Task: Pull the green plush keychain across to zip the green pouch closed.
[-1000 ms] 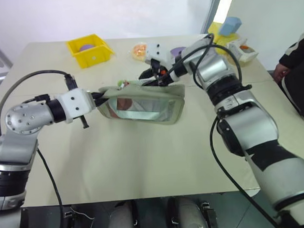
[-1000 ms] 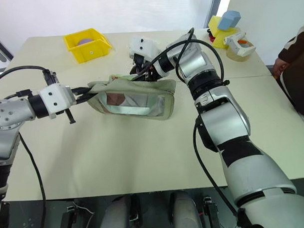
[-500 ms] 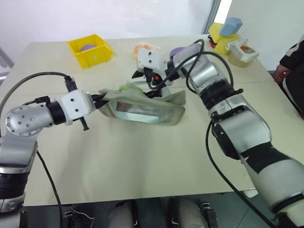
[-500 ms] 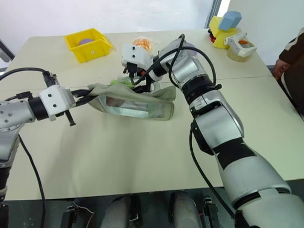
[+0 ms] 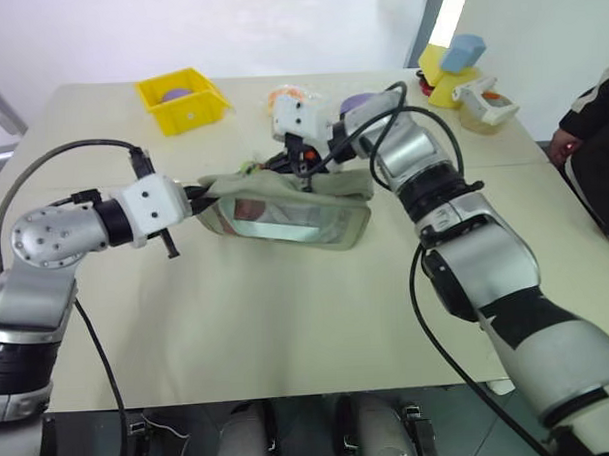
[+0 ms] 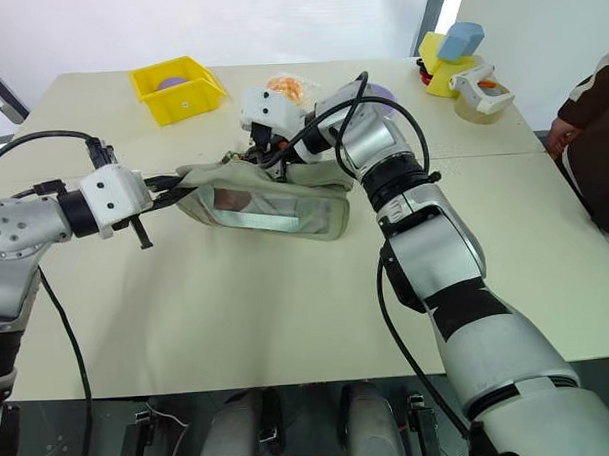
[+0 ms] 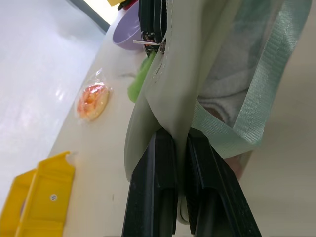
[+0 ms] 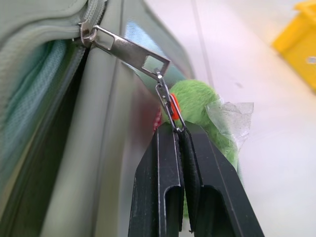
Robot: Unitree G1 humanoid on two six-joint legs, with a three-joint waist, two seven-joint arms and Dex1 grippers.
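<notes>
Right end effector (image 8: pixel 178 131) clamped on green plush keychain (image 8: pixel 200 106), left end effector (image 7: pixel 180 143) gripping green pouch (image 5: pixel 284 204) end

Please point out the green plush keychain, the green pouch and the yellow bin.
green plush keychain (image 8: pixel 200 106), right wrist view, fuzzy body.
green pouch (image 5: pixel 289 221), left eye view, clear window.
yellow bin (image 5: pixel 189 115), left eye view, front wall.
</notes>
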